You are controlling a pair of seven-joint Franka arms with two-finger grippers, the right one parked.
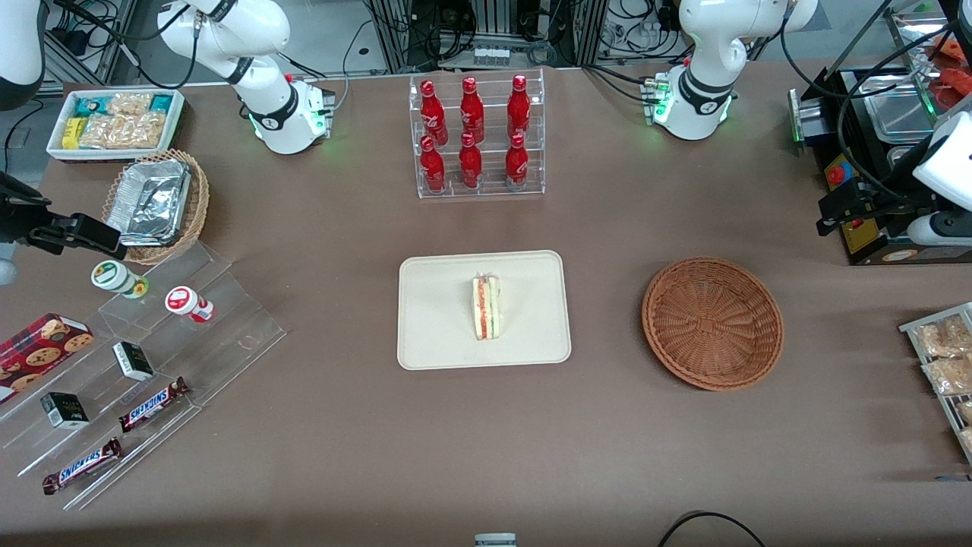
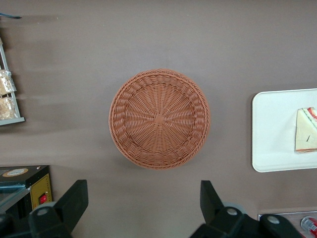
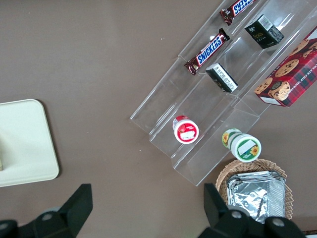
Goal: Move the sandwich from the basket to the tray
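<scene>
- The tool (image 2: 139, 203) hung high above the tabletop (image 1: 334, 425), its two dark fingers (image 2: 74, 198) spread wide apart and holding nothing.
- In the left wrist view the tool looked straight down on the basket (image 2: 159, 119), well clear of it and touching nothing.
- In the front view the tool's dark body (image 1: 854, 203) showed at the working arm's end of the tabletop, above a black machine with a red button (image 1: 836, 175).
- The basket (image 1: 712, 323), a round reddish-brown wicker bowl, sat upright on the tabletop with nothing in it.
- The tray (image 1: 440, 304), cream-beige with rounded corners, lay flat beside the basket toward the parked arm's end, a strip of bare tabletop between them.
- The sandwich (image 1: 486, 307) rested on the tray near its middle, with its red and green filling layers showing; the left wrist view caught it (image 2: 306, 130) at the tray's (image 2: 272, 131) visible part.
- Farther from the front camera than the tray stood a clear rack of six red bottles (image 1: 474, 137).
- Toward the parked arm's end lay a tan wicker basket of foil containers (image 1: 156, 201), a white box of snack packets (image 1: 114, 121) and clear stepped shelves (image 1: 190, 334) with two Snickers bars (image 1: 152, 404).
- Packets of snacks on a rack (image 1: 942, 357) sat at the working arm's end.
</scene>
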